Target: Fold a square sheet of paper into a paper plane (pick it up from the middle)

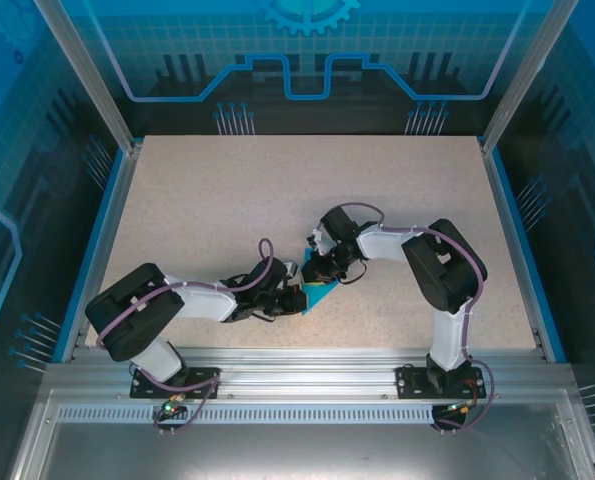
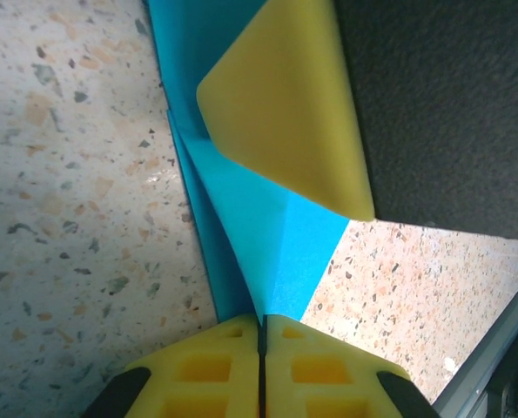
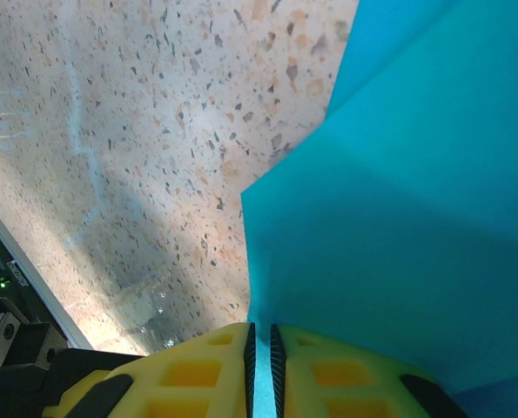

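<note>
The sheet of paper (image 1: 320, 291) sits low over the table (image 1: 227, 190), near the front edge and about midway between the two arm bases. It is partly folded and caught by the right gripper. The left gripper (image 2: 261, 324) presses on it with closed tips: in the left wrist view the yellow pads meet along a closed seam, and the narrow end of the folded sheet runs straight under that seam. From there the paper widens away from the jaws, with a crease up its middle and layered edges down its left side. Its long axis therefore points directly outward from the left jaws toward the other arm. The right gripper (image 3: 260, 344) is closed on the sheet: its wrist view shows a thin strip of teal pinched between the pads, with the sheet spreading away up and to the right. In the left wrist view one yellow finger (image 2: 285, 104) of the right gripper lies over the paper at the wide end, opposite the left gripper. In the top view the grippers stand just beside each other, the left at the nearer end of the sheet and the right at the farther end. Neither arm is the nearer one, as both are on the sheet. Judgement: the sheet is only part way to a plane. The coming move appears to turn on the line between the two grippers, and hard pressing along that axis risks a tear.
</note>
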You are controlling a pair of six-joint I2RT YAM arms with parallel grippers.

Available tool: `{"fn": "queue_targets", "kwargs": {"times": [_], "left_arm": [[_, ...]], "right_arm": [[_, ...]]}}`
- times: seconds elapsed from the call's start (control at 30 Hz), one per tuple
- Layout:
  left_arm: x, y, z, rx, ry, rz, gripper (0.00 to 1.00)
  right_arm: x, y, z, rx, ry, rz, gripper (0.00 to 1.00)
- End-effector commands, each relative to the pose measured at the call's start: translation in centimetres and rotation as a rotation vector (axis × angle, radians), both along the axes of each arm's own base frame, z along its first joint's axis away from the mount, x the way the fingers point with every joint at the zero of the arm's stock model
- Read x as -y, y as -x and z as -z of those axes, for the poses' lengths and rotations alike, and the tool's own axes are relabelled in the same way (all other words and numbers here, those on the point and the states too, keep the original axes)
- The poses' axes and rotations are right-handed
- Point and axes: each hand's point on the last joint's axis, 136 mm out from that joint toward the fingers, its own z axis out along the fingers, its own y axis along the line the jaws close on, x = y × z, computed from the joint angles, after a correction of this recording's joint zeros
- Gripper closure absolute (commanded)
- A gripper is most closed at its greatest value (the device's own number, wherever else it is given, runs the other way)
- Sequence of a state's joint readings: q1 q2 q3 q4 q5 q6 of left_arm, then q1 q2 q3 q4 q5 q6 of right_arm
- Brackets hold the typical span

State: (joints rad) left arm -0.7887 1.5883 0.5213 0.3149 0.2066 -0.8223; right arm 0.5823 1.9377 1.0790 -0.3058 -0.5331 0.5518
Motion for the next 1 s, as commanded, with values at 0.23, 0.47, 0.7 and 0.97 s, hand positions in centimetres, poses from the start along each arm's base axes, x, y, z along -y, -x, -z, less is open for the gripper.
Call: {"fn": "queue_targets", "kwargs": {"times": [0.23, 0.47, 0.7, 0.97], "left_arm": [[-0.8, 1.3, -5.2, 0.053, 0.005, 0.016, 0.69], [1.1, -1.1, -7.2, 0.103, 0.028, 0.037, 0.74], [1.9, -1.8, -5.0, 0.078, 0.006, 0.041, 0.78], [1.4, -1.5, -2.2, 0.028, -0.037, 0.041, 0.79]], "right_arm": [[1.7, 0.5, 2.8, -0.02, 0.09, 0.008, 0.85], [1.6, 0.5, 2.8, -0.022, 0.087, 0.01, 0.85], [1.7, 0.5, 2.6, -0.022, 0.085, 0.012, 0.85], [1.7, 0.4, 2.6, -0.024, 0.086, 0.013, 0.85]]}}
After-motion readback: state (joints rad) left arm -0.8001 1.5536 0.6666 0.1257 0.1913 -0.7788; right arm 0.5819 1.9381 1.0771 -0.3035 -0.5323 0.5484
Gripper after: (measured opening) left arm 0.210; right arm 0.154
